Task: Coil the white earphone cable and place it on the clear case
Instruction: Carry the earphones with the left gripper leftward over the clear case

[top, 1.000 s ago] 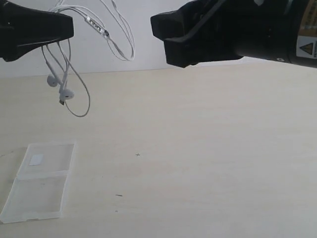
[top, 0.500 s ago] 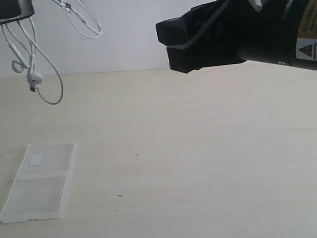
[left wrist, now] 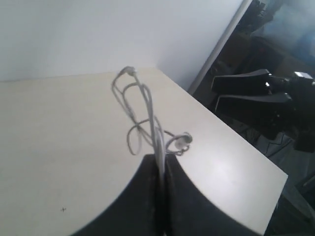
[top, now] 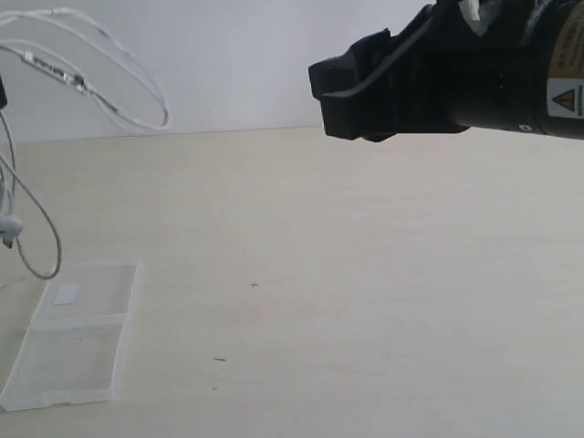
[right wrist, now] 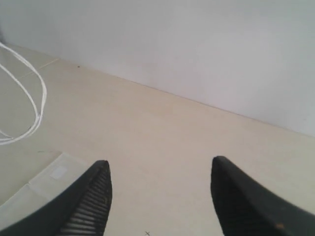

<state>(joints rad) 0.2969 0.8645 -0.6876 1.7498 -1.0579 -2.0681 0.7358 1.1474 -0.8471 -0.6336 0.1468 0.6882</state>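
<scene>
Held the white earphone cable (left wrist: pixel 158 142) pinched in the tightly closed left end effector (left wrist: pixel 160 160), dangling in loose loops over the worktop (top: pixel 365 274) near the clear case (top: pixel 78 338), with the right end effector (right wrist: pixel 160 182) spread wide and empty; judged light, limp, tangle-prone, best gripped at bunched strands.

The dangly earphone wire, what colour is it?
White; the long thin earphone cable shows best in the left wrist view.

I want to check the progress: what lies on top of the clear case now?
Only its small white sticker shows on the clear case. The white earphone cable hangs from the shut left hand, not on the case. Nothing covers the case from view.
</scene>
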